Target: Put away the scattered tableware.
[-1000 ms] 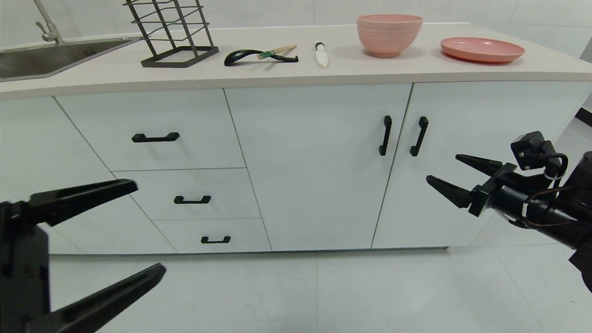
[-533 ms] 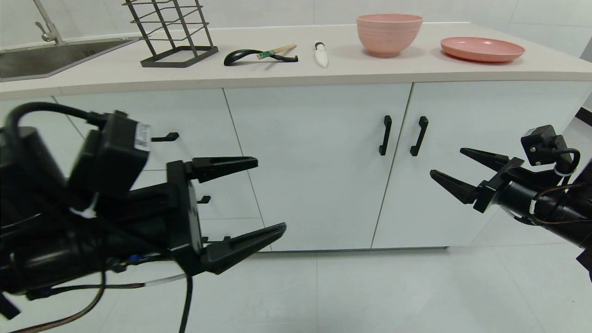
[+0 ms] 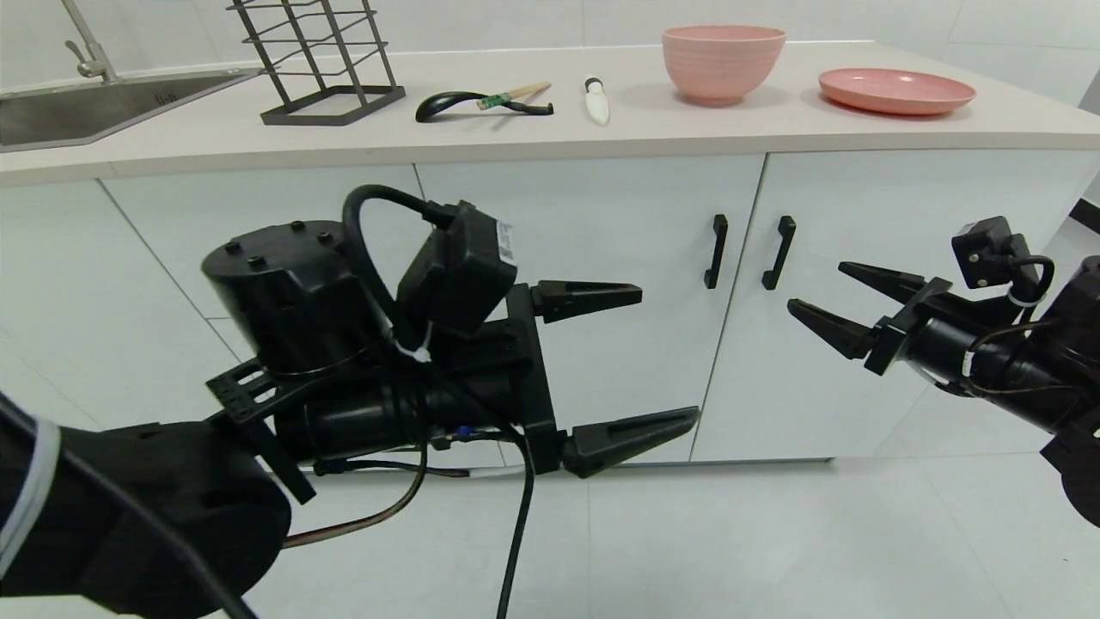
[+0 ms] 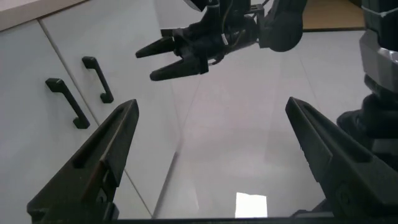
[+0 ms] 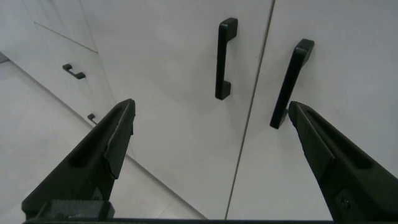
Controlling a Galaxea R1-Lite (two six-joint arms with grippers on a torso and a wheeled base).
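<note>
On the counter [image 3: 601,129] stand a pink bowl [image 3: 724,62] and a pink plate [image 3: 896,90] at the right. A black spoon [image 3: 451,104], a pair of chopsticks [image 3: 514,94] and a small white utensil [image 3: 596,101] lie mid-counter. My left gripper [image 3: 669,354] [image 4: 212,102] hangs open and empty in front of the middle cabinet door, well below the counter. Open too, my right gripper [image 3: 815,286] [image 5: 211,104] faces the paired door handles [image 5: 225,59]; it also appears farther off as the right gripper [image 4: 146,65].
A black wire dish rack [image 3: 322,60] stands at the counter's left, beside a steel sink [image 3: 94,103] with a tap. Below are white cabinet doors with black handles [image 3: 716,250] and drawers [image 5: 74,71] at the left. Pale tiled floor [image 3: 730,542] lies in front.
My left arm has swung to the right, from the lower left corner to the middle cabinet door, staying open. The right gripper rose slightly.
</note>
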